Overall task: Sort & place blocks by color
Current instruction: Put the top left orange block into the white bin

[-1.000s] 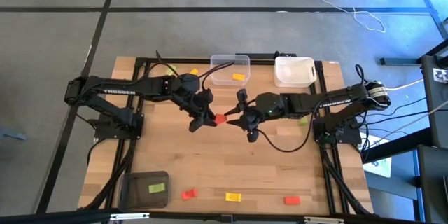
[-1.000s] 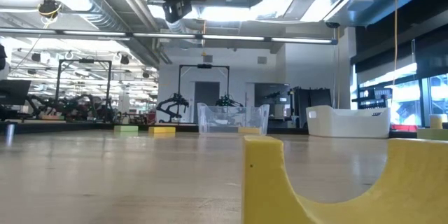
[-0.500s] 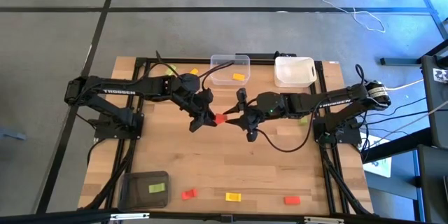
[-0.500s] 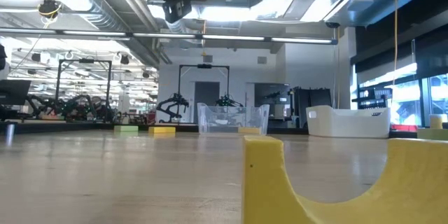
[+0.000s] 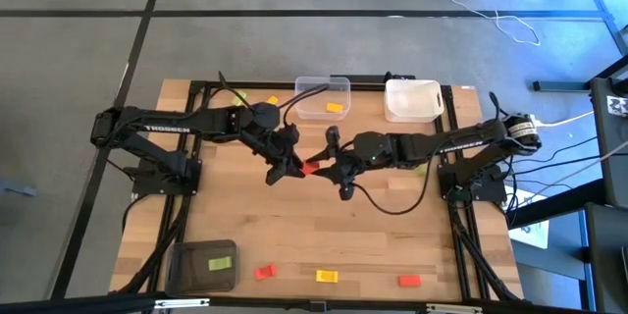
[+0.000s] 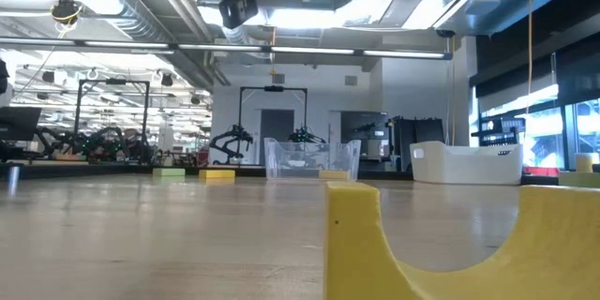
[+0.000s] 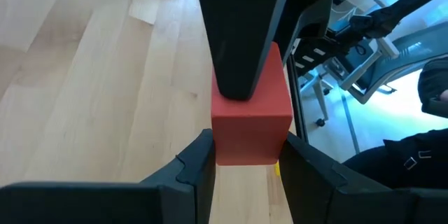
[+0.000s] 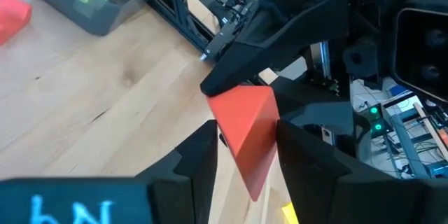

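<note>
Above the table's middle, 1 red block sits pinched in the left gripper only, the left gripper closed on its left end and the right gripper still part open at its right, neither arm nearer.

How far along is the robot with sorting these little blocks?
Partly done. A yellow-orange block sits in the clear bin and a green one in the dark grey bin. In hand: a red block gripped by the left end effector, the right end effector still part open at it, above the table's middle. Left: loose blocks along the near edge and elsewhere.
</note>
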Robot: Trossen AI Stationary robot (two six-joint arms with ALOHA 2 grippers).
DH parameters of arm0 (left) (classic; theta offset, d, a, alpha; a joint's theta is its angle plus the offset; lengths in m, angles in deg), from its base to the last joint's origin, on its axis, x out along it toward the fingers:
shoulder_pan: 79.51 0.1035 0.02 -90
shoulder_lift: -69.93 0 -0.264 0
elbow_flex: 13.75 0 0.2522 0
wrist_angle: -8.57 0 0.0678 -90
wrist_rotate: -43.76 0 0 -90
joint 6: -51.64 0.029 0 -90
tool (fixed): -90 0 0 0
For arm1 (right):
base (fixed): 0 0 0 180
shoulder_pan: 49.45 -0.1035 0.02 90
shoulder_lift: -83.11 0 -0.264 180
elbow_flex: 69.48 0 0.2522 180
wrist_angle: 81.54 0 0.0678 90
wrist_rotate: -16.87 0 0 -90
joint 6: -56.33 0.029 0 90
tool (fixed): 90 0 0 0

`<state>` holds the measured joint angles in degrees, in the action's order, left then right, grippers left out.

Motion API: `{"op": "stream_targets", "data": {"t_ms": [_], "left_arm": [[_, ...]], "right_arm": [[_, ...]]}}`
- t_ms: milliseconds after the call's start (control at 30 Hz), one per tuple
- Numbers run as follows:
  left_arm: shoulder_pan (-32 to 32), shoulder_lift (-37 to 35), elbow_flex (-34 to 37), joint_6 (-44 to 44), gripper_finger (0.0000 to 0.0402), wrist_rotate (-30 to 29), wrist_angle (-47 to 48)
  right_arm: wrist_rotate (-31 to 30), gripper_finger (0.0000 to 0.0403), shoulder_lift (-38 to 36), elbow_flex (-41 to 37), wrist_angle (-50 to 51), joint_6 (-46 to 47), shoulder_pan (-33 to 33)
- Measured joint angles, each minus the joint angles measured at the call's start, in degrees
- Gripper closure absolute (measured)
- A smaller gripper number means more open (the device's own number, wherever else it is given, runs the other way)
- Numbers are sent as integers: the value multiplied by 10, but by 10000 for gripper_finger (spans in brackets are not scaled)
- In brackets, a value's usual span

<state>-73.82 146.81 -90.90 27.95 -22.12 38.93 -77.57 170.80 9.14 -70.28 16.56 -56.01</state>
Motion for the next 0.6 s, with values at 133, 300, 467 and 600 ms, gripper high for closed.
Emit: {"op": "stream_targets", "data": {"t_ms": [133,300,467,600], "left_arm": [[0,0,0,-2,276,-1,4],[0,0,0,-2,276,0,6],[0,0,0,-2,276,0,6],[0,0,0,-2,276,1,7]], "right_arm": [[0,260,7,0,-5,0,-1],[4,260,8,0,-12,0,-1],[13,262,8,0,-15,1,-1],[14,284,8,0,-16,0,-1]]}}
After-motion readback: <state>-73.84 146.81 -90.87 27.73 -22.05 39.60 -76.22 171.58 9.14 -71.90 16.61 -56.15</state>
